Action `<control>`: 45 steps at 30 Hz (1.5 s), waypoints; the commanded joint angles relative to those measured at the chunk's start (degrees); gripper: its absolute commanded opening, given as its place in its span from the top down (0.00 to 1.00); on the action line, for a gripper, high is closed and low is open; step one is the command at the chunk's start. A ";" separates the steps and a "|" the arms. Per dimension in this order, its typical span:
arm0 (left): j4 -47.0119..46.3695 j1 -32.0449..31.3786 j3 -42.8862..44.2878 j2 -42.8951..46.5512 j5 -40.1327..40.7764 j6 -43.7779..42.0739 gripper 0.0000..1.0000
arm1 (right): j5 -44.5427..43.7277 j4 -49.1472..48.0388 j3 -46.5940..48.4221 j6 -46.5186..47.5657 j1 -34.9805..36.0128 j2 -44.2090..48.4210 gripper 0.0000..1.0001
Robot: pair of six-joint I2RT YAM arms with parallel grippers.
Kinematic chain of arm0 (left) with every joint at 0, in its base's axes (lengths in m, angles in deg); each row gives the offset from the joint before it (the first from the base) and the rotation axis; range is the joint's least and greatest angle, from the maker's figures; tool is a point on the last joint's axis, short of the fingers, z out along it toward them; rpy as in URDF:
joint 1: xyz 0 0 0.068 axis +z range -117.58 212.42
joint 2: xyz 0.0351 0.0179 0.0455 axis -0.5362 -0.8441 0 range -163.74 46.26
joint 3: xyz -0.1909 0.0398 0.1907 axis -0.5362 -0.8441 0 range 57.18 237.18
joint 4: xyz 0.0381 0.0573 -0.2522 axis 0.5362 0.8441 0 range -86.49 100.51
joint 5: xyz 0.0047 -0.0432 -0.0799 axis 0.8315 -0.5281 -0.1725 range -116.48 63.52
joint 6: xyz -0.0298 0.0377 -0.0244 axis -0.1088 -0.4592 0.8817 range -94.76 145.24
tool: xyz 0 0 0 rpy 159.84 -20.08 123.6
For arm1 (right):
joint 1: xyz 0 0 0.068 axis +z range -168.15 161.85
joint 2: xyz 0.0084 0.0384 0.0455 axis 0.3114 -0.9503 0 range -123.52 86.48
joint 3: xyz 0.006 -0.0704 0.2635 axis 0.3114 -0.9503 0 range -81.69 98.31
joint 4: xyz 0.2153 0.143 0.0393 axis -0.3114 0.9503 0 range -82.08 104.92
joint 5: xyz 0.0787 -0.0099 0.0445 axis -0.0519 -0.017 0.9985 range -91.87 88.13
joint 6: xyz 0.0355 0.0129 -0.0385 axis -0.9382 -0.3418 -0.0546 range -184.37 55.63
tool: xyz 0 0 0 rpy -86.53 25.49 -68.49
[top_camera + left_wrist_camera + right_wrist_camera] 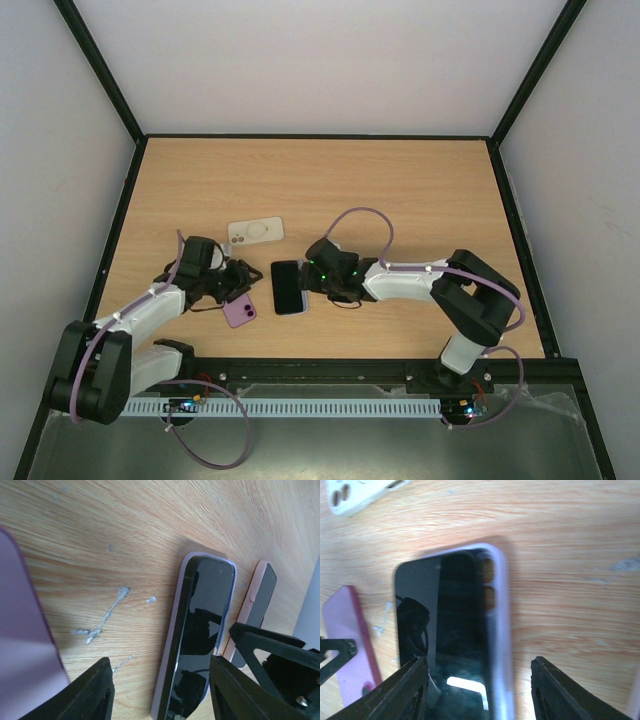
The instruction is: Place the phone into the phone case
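Your phone lies in the lilac case on the table | your right gripper straddles it, unclamped | your left gripper is spread, holding nothing

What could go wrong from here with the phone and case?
1. The phone looks offset in its lilac case, with the camera holes showing. A squeeze by the right gripper may skew it.
2. The left gripper sits by the purple piece and could knock it.
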 commanded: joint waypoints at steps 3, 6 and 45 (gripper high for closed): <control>-4.84 -2.33 1.31 -3.68 0.92 1.02 0.56 | 5.64 -8.47 -2.45 -0.80 -1.39 -1.26 0.48; -5.67 -3.04 1.57 -5.15 0.96 0.57 0.58 | 6.22 -9.57 -2.53 -1.47 -1.55 -2.13 0.51; -12.96 -9.03 1.57 -11.81 -1.10 2.48 0.89 | 11.75 -20.05 -5.17 -7.97 -1.56 -4.92 0.58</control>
